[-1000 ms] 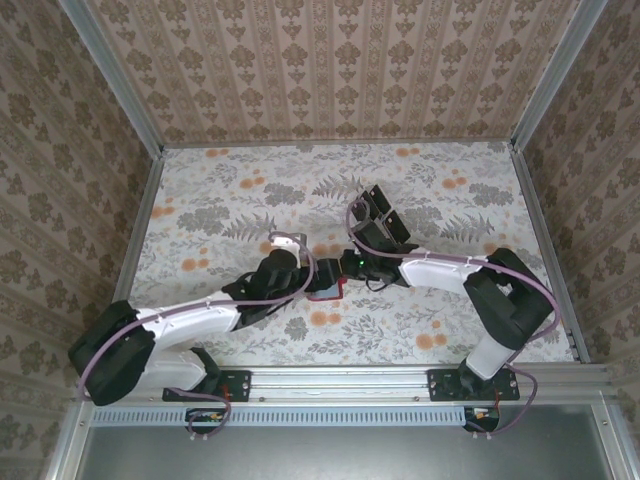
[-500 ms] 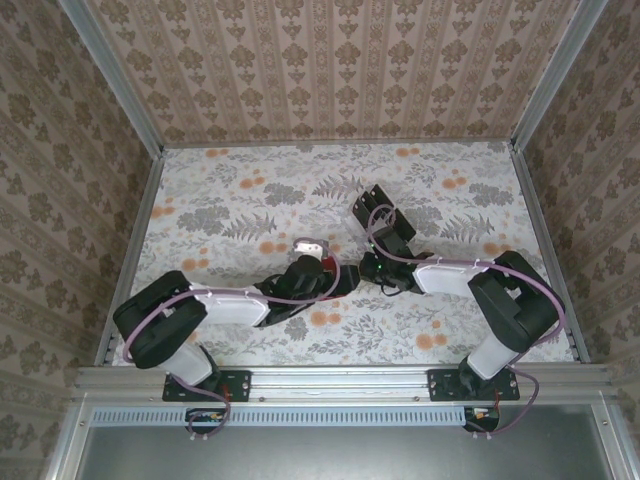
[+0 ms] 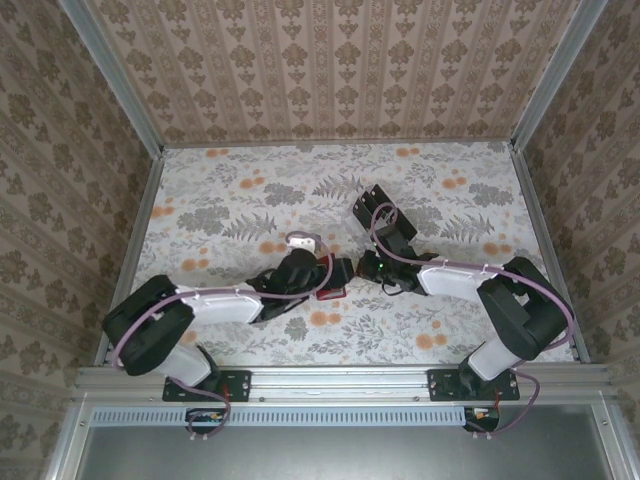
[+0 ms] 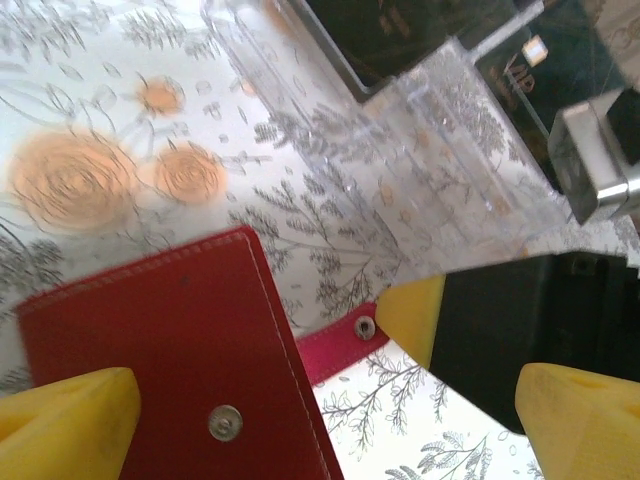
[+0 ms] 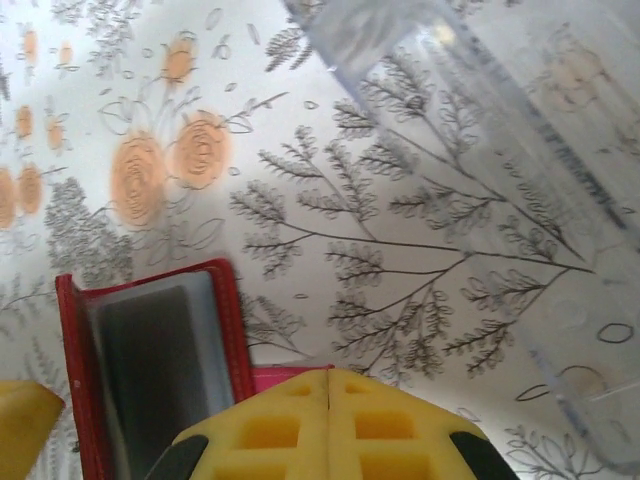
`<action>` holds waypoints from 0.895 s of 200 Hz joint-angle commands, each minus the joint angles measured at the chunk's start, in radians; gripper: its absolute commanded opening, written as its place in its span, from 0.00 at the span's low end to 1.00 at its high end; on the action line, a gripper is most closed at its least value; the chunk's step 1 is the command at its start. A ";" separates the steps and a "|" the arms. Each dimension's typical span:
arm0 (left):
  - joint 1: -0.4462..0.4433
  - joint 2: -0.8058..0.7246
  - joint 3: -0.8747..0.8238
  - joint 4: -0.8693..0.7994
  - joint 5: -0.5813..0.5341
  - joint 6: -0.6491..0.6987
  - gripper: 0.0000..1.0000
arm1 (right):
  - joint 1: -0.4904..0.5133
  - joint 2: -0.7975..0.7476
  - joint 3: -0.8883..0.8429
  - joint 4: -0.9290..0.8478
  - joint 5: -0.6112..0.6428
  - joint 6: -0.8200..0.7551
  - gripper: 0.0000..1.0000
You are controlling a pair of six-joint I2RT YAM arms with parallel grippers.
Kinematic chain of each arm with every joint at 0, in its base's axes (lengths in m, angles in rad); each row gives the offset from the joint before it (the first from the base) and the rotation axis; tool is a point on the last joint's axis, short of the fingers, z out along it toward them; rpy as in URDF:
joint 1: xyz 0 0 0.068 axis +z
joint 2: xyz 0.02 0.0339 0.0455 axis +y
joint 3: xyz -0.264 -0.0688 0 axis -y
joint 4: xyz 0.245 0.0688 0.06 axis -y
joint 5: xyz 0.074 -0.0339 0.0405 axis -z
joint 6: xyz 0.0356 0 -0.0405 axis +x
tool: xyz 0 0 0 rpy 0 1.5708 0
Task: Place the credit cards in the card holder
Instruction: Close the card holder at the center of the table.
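Note:
The red card holder lies on the floral table, its snap facing up, and its pink strap sticks out to one side. My left gripper is open and hovers over the holder's edge, one yellow finger above the red cover. My right gripper is shut on the end of the strap. In the right wrist view the card holder stands open and shows a clear pocket with a dark panel behind it. Dark credit cards stand in the clear rack.
The clear acrylic rack with dark cards sits just behind the two grippers, close to the right forearm. Both arms meet at the table's middle over the card holder. Patterned walls enclose the table on three sides.
The left gripper has shifted slightly over the card holder. The right gripper has moved right, away from the card holder. Neither gripper's opening changed.

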 commanded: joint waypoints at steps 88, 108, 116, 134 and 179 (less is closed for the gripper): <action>0.250 -0.142 0.141 -0.543 0.070 0.338 1.00 | 0.006 -0.034 0.086 -0.061 -0.103 -0.098 0.00; 0.254 -0.094 0.145 -0.512 0.105 0.358 1.00 | 0.006 -0.032 0.091 -0.072 -0.100 -0.104 0.00; 0.254 -0.076 0.147 -0.499 0.116 0.361 1.00 | 0.006 -0.031 0.091 -0.075 -0.098 -0.107 0.00; 0.253 -0.038 0.153 -0.474 0.128 0.364 1.00 | 0.006 -0.024 0.092 -0.075 -0.100 -0.107 0.00; 0.250 0.025 0.176 -0.443 0.140 0.377 1.00 | 0.006 -0.006 0.095 -0.068 -0.110 -0.109 0.00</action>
